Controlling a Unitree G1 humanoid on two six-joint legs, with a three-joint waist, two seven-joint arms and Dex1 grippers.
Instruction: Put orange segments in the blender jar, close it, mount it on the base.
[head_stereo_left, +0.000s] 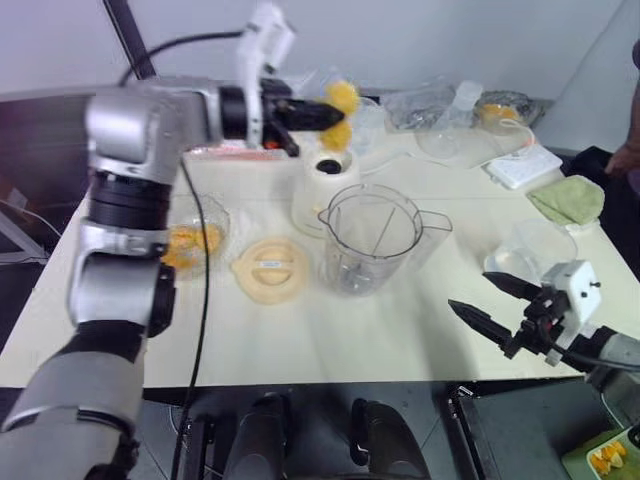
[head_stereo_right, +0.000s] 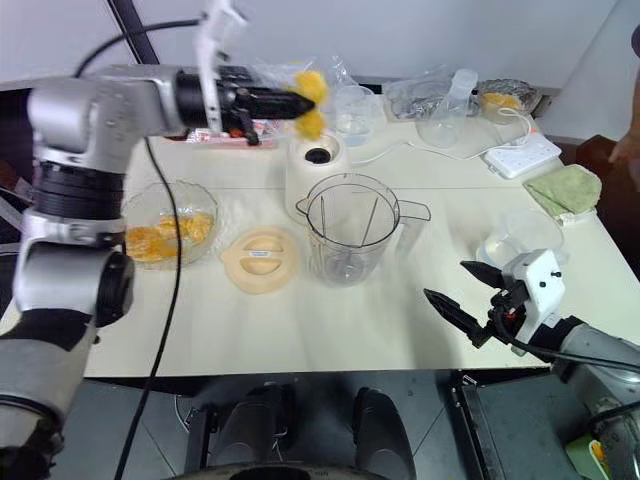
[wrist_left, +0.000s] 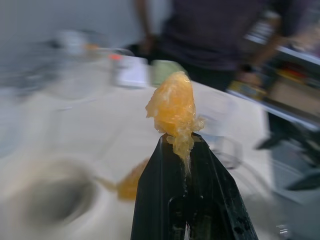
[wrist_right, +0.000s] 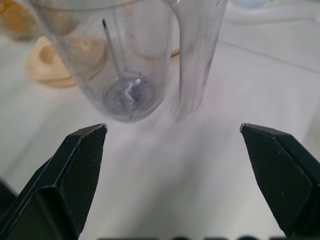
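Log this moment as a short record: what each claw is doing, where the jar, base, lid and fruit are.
left claw: shut on an orange segment, raised above the base
right claw: open, holding nothing, low over the table, pointing at the blender jar
blender jar: upright on the table, open, no fruit inside
base: behind the jar, socket uncovered
lid: flat on the table, left of the jar
glass bowl: left of the lid, more segments inside
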